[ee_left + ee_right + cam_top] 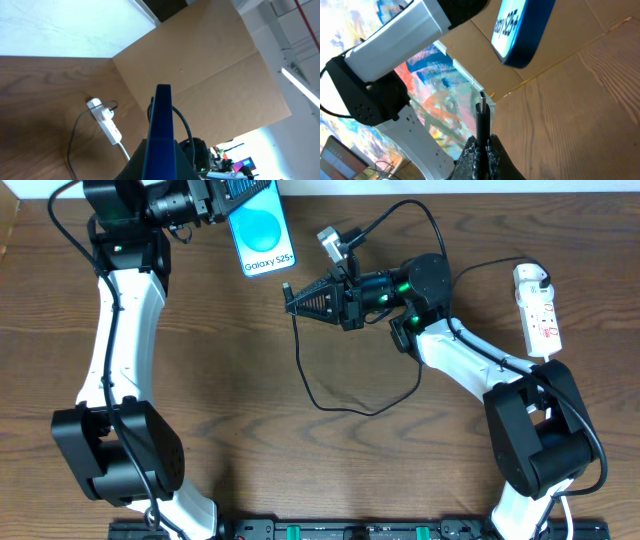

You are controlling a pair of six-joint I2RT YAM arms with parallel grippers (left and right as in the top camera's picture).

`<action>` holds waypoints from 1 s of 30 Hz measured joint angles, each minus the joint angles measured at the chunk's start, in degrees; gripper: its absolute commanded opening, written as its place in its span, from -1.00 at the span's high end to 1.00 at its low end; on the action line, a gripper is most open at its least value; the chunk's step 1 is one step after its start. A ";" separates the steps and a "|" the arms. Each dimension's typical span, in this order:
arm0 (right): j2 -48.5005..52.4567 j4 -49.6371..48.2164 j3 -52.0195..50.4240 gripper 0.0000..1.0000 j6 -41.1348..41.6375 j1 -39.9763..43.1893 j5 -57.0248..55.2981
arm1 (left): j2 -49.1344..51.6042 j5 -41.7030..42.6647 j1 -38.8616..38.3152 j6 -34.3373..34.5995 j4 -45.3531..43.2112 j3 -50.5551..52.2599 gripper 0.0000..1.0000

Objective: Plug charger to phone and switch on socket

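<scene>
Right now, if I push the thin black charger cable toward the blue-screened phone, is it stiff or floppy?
Probably floppy: the thin black charger cable lies in loose curves on the table. Its short plug tip, pinched in the right gripper, is likely rigid.

Bare brown wooden worktop (pixel 230 390) lies left of the thin black cable (pixel 325 407), which loops across it beneath the right tool (pixel 288 297).

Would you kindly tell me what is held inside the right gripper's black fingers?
The small plug tip of the thin black charger cable sticks out of the shut right gripper; the plug's body shows beyond the fingers.
</scene>
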State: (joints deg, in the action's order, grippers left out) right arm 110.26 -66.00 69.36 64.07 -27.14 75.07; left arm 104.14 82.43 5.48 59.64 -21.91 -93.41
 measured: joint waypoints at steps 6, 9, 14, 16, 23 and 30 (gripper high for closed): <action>0.00 -0.33 0.00 0.98 1.44 0.00 -0.02 | 0.00 -0.02 -0.09 1.66 -0.13 0.00 0.85; 0.00 -0.33 0.00 0.98 1.99 0.00 -0.11 | 0.00 -0.02 -0.37 1.90 -0.15 0.00 0.85; 0.00 -0.33 0.00 0.98 2.82 0.00 -0.24 | 0.00 -0.02 -1.49 1.33 -0.17 0.00 0.85; 0.00 -0.33 0.00 0.98 2.97 0.00 -0.24 | 0.00 -0.02 -1.79 0.52 -0.17 0.00 0.85; 0.00 -0.42 0.00 0.98 3.15 0.00 -0.26 | 0.00 -0.02 -1.84 -0.57 -0.17 0.00 0.85; 0.00 -2.03 0.00 0.97 3.19 0.00 -0.33 | 0.00 -0.02 -1.84 -1.01 -0.17 0.00 0.85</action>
State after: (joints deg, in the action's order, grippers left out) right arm 110.26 -68.03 69.36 67.26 -27.14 74.74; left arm 104.14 82.41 3.64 58.63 -22.09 -93.41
